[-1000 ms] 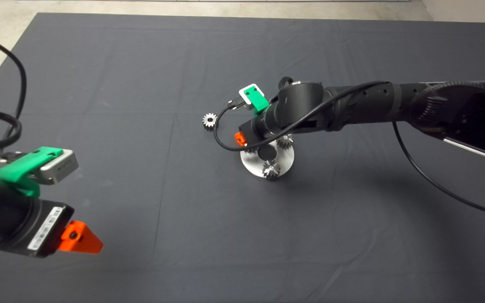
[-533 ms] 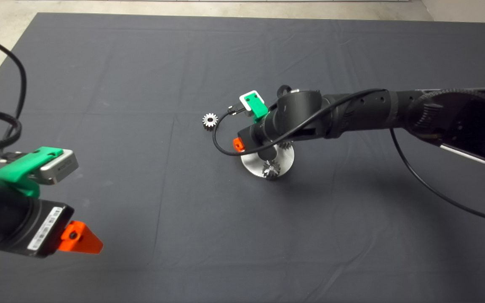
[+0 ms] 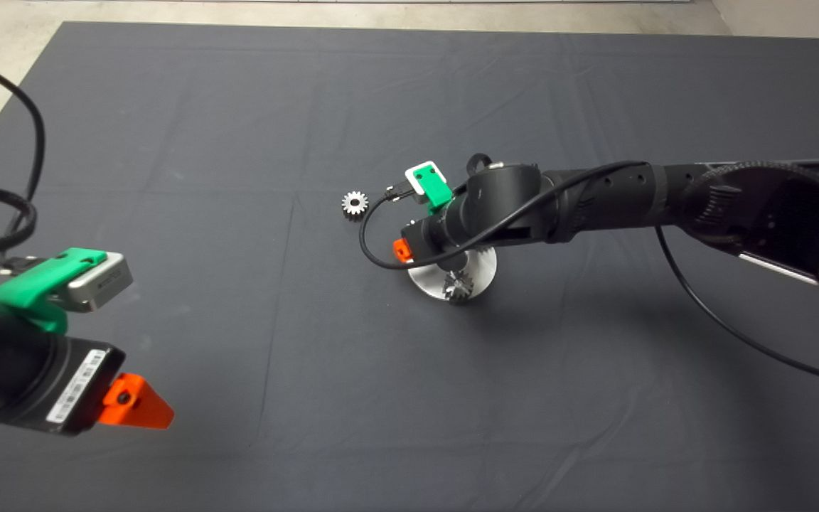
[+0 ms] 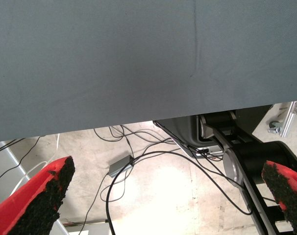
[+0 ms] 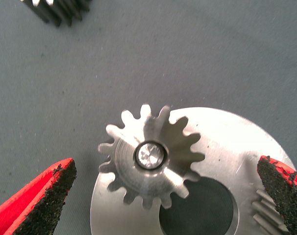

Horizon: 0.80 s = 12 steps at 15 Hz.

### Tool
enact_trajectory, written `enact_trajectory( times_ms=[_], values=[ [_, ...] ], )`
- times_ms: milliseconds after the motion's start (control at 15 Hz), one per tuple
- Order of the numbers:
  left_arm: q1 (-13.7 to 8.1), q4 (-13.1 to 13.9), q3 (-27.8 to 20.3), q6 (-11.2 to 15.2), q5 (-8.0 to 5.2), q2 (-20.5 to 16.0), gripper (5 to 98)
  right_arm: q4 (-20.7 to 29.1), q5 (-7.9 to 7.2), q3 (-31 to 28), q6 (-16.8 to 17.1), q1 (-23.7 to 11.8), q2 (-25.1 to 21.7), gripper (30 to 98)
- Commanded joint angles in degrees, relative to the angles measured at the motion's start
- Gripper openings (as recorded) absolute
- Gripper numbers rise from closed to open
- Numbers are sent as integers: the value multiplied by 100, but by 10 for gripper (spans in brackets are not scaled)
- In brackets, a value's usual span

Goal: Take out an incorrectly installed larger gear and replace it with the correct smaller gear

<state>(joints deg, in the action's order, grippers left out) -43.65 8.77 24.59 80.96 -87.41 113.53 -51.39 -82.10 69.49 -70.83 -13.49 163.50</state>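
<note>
Right wrist view shows the right gripper (image 5: 160, 196) with fingers wide apart, and the larger gear (image 5: 151, 155) sits between them on its pin at the edge of the round plate (image 5: 232, 147), probably so they can close on it. Smaller gear (image 3: 355, 204) lies on the mat beyond this claw, waiting; the left gripper (image 4: 163, 200) is parked, also spread.

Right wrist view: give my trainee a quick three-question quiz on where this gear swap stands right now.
1. True or false: the right claw is shut on the larger gear.
2. The loose smaller gear lies: A) on the round steel plate, B) on the mat, C) in the left claw.
3. Fill in: the left claw sits at the head view's lower ____ edge.

Key: 1 false, it is open, one finger on either side of the gear. 2 B. 3 left.
</note>
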Motion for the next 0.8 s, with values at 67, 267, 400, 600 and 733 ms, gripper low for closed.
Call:
enact_trajectory(
  times_ms=[67, 267, 400, 600, 733],
  values=[
    [-21, -7, -61, -1, -101, 25, 982, -293, 37, 2, -45, -22, 64, 977],
    [-21, -6, -61, -1, -101, 25, 982, -300, 53, 28, -54, -13, 64, 977],
    [-21, -6, -61, -1, -101, 16, 982, -296, 226, 46, -28, -13, 64, 977],
    [-21, -15, -61, -1, -101, 16, 982, -293, 485, 204, -1, -4, 64, 977],
    [-21, -14, -61, -1, -101, 7, 982, -293, 518, 239, 8, -4, 64, 965]
  ],
)
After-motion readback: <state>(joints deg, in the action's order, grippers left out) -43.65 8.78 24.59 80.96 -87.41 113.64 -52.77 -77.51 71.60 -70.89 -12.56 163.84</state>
